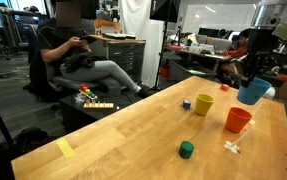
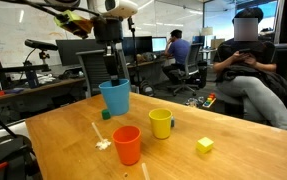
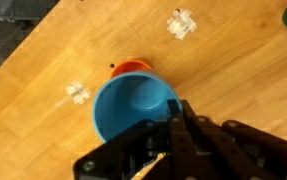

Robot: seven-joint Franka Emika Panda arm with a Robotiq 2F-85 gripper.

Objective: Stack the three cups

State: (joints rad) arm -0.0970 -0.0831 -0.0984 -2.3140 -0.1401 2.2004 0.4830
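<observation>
My gripper (image 1: 255,80) is shut on the rim of the blue cup (image 1: 252,93) and holds it in the air above the wooden table; the cup also shows in an exterior view (image 2: 115,97) and in the wrist view (image 3: 131,105). The orange-red cup (image 1: 238,120) stands upright on the table just below it. In the wrist view its rim (image 3: 133,68) peeks out behind the blue cup. The yellow cup (image 1: 203,104) stands upright beside it, and shows in an exterior view (image 2: 160,123).
A dark green block (image 1: 186,149), a tiny blue block (image 1: 186,103), a yellow block (image 2: 204,145) and small clear pieces (image 3: 181,24) lie on the table (image 1: 133,130). A seated person (image 1: 83,55) is beyond the table's edge.
</observation>
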